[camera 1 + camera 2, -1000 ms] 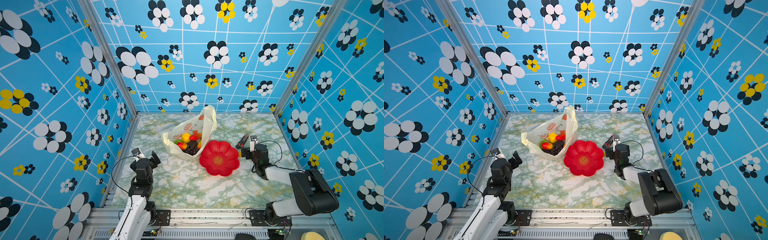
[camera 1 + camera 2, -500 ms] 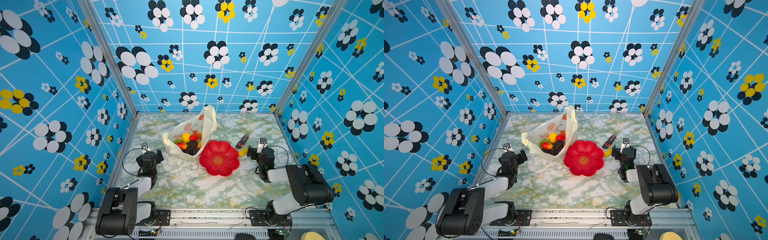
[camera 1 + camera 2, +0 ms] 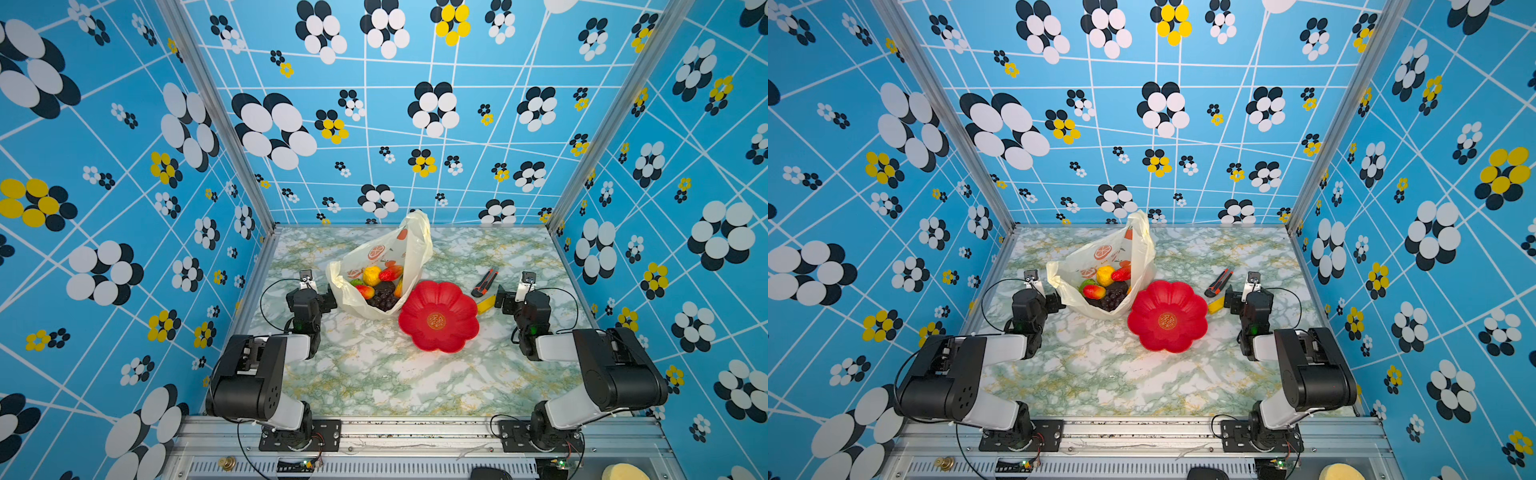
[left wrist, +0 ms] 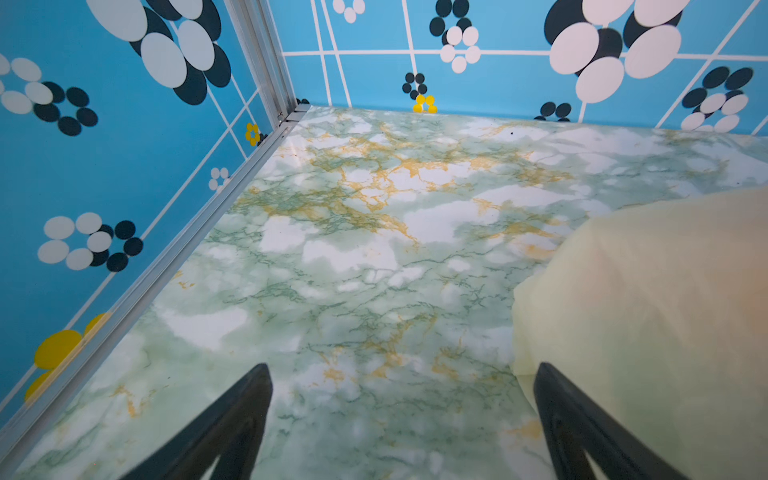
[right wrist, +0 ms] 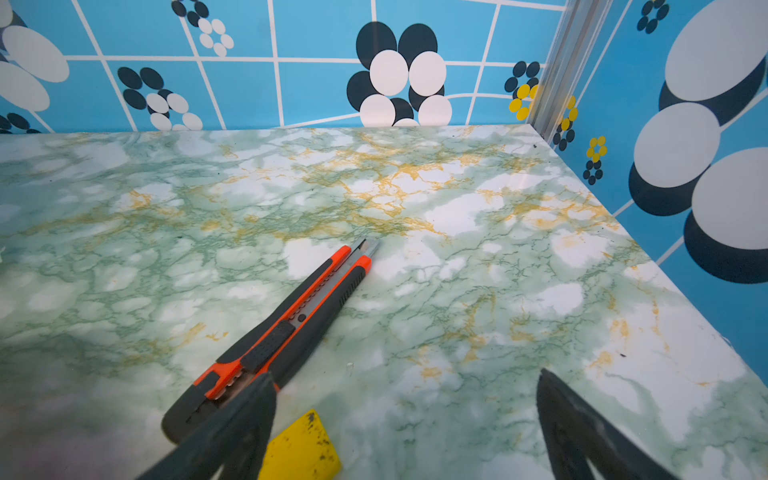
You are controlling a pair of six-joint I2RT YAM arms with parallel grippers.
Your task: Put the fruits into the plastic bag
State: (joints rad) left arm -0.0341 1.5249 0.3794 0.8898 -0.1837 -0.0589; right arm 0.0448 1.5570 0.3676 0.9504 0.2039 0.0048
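Note:
The plastic bag (image 3: 409, 249) (image 3: 1138, 245), cream-yellow with orange prints, lies open at the middle back of the table. The fruits (image 3: 380, 286) (image 3: 1106, 289) sit inside its mouth: purple grapes, yellow, red and green pieces. My left gripper (image 3: 330, 298) (image 3: 1055, 302) hovers just left of the bag, open and empty. In the left wrist view the bag (image 4: 644, 311) bulges beside one finger of the left gripper (image 4: 401, 370); whether they touch I cannot tell. My right gripper (image 3: 500, 298) (image 3: 1229, 300) (image 5: 405, 376) is open and empty at the right.
A red flower-shaped plate (image 3: 455, 305) (image 3: 1183, 305) lies empty right of the bag. An orange-black cutter (image 3: 484, 282) (image 3: 1219, 282) (image 5: 291, 324) and a flat yellow strip (image 3: 485, 305) (image 3: 1216, 306) (image 5: 303, 449) lie by the right gripper. Blue patterned walls enclose three sides.
The left arm has moved down and toward the bag, so its elbow now shows at the table's front. Both grippers stayed open. The bag, fruits and plate have not moved.

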